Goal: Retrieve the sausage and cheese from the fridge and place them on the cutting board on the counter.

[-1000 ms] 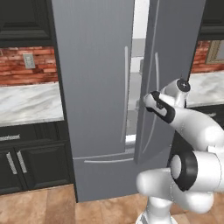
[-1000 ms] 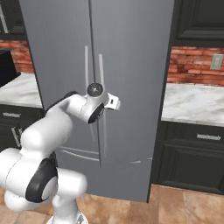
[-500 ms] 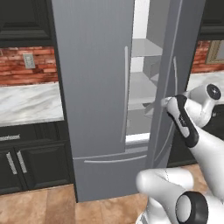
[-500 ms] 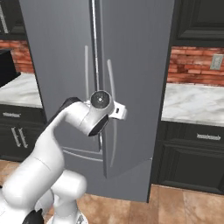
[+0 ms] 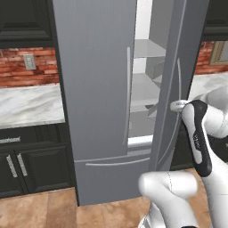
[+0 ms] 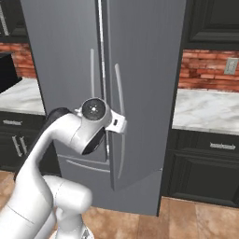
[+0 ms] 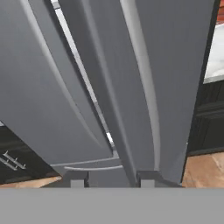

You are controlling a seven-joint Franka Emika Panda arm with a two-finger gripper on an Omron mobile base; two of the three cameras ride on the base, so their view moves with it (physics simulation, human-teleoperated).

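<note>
The fridge [image 5: 100,89] stands between two stretches of table [image 5: 29,104]; its right door [image 5: 173,80] hangs ajar, shelves [image 5: 144,84] behind it.

Red brick wall [image 5: 24,71] with a grey outlet [image 5: 30,62], black cabinets [image 6: 210,163], and tan tiled floor [image 5: 44,213].

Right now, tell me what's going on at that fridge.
The robot arm is working the right door of the grey fridge. That door stands partly swung out, showing the white interior and grey shelves in the left base view. The gripper sits at the door's curved handle, one fingertip on each side of the door's edge. No sausage or cheese can be made out, and nothing has been taken out.
</note>
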